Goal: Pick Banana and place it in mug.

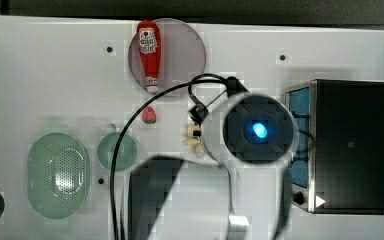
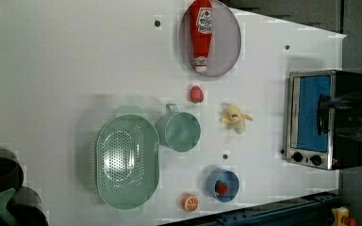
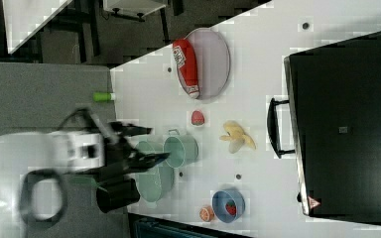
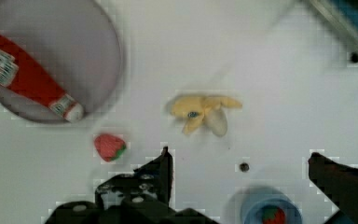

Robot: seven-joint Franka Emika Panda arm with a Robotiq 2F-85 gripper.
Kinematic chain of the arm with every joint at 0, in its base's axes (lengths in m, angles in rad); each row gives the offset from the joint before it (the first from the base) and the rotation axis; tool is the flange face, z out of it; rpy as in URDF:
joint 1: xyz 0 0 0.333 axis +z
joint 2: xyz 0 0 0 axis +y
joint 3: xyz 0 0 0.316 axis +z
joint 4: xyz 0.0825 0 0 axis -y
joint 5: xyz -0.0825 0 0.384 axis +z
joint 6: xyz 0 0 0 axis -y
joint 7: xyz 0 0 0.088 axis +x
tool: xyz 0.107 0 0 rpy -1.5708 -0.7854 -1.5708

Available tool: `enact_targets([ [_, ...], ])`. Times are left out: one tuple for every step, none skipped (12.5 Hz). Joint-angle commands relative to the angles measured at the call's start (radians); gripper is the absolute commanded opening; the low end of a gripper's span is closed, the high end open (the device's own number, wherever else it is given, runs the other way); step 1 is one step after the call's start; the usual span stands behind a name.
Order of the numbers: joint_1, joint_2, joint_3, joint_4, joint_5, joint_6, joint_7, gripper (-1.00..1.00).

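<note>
The banana (image 4: 205,112), a small pale-yellow peeled toy, lies flat on the white table (image 2: 75,61) between the mug and the toaster oven, and also appears as the banana (image 2: 235,117) (image 1: 194,136) (image 3: 237,135). The teal-green mug (image 2: 181,131) (image 1: 117,151) (image 3: 181,150) stands upright with nothing inside it, next to the perforated bowl. My gripper (image 4: 242,161) hangs high above the table. It is open, its dark fingers (image 4: 161,165) wide apart with nothing between them. In the right view the gripper (image 3: 151,144) shows high up in the foreground.
A ketchup bottle (image 2: 201,33) lies on a grey plate (image 2: 228,42). A strawberry (image 2: 196,94) sits near the mug. A toaster oven (image 2: 325,117) stands at the left view's right. There is also a pale-green perforated bowl (image 2: 127,162), a blue dish (image 2: 222,185) and an orange slice (image 2: 190,202).
</note>
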Motion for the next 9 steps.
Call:
enact_targets([
  [-0.001, 0.128, 0.021, -0.162, -0.008, 0.204, -0.177, 1.0],
  [-0.001, 0.165, 0.021, -0.196, -0.008, 0.281, -0.244, 1.0],
  [-0.002, 0.205, 0.021, -0.224, -0.01, 0.353, -0.32, 1.0],
  [-0.001, 0.247, 0.021, -0.24, -0.017, 0.412, -0.405, 1.0],
  [-0.001, 0.29, 0.021, -0.247, -0.019, 0.463, -0.49, 1.0],
  [-0.001, 0.333, 0.021, -0.25, -0.019, 0.509, -0.579, 1.0],
  [-0.001, 0.375, 0.022, -0.249, -0.019, 0.558, -0.65, 1.0],
  [-0.001, 0.415, 0.021, -0.25, -0.019, 0.61, -0.691, 1.0],
  [-0.001, 0.451, 0.021, -0.251, -0.019, 0.66, -0.699, 1.0],
])
